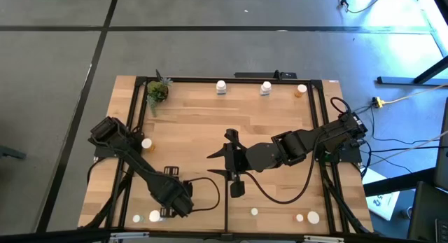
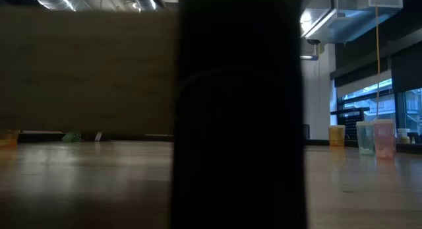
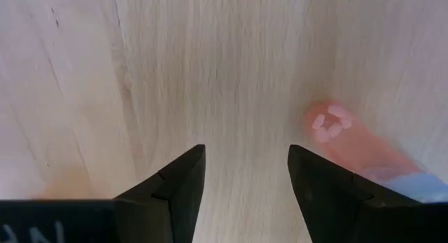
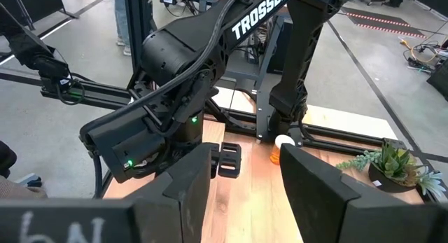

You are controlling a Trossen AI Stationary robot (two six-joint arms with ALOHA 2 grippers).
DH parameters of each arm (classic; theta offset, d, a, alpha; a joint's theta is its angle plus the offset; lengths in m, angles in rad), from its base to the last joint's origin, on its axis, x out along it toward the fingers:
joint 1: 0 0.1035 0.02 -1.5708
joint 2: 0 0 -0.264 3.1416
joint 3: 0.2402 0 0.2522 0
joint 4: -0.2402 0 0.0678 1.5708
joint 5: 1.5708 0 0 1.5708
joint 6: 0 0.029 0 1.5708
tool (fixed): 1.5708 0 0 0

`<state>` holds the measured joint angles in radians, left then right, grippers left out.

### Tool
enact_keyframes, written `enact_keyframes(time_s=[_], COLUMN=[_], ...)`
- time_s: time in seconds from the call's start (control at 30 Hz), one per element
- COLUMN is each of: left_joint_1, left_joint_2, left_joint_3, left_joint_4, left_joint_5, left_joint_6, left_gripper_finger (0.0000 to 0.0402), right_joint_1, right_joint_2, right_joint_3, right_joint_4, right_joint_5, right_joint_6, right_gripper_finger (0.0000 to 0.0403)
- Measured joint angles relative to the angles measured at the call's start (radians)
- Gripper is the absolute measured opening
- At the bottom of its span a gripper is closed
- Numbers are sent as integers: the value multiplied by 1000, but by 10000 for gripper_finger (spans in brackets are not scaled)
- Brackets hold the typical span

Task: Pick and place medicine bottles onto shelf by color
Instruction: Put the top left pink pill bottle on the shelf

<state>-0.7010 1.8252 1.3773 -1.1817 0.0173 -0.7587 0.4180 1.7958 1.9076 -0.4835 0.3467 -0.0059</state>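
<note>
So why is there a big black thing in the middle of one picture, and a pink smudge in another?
Low view: something dark stands right at the lens, blurred, hiding the middle; what it is cannot be told. Left wrist view: the shelf wood is fairly sharp, and the pink smudge is too blurred to identify.

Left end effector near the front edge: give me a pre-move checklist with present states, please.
1. Left end effector open with nothing between its fingers: ok.
2. It sits over bare wood of the shelf at the front left: ok.
3. A medicine bottle is lined up between its fingers: not ok, the gap shows only wood.
4. Nearest bottles, the white and pale green pair at the front edge, stand beside it: ok.
5. Right end effector waits open mid-table, apart from the left arm: ok.
6. Low view usable: not ok, a dark shape blocks its centre.
</note>
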Motion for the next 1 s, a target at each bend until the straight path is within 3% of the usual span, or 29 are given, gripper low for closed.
enact_keyframes(time_s=[0.37, 0.7, 1.0], left_joint_1=[16, 18, 16], left_joint_2=[0, 0, 0], left_joint_3=[0, 0, 0], left_joint_4=[-56, -137, -150], left_joint_5=[-48, -47, 14], left_joint_6=[26, -107, -199], left_gripper_finger=[197, 197, 197], right_joint_1=[0, 0, 0], right_joint_2=[0, 0, 0], right_joint_3=[0, 0, 0], right_joint_4=[0, 0, 0], right_joint_5=[0, 0, 0], right_joint_6=[1, 1, 0], right_gripper_finger=[173, 173, 173])
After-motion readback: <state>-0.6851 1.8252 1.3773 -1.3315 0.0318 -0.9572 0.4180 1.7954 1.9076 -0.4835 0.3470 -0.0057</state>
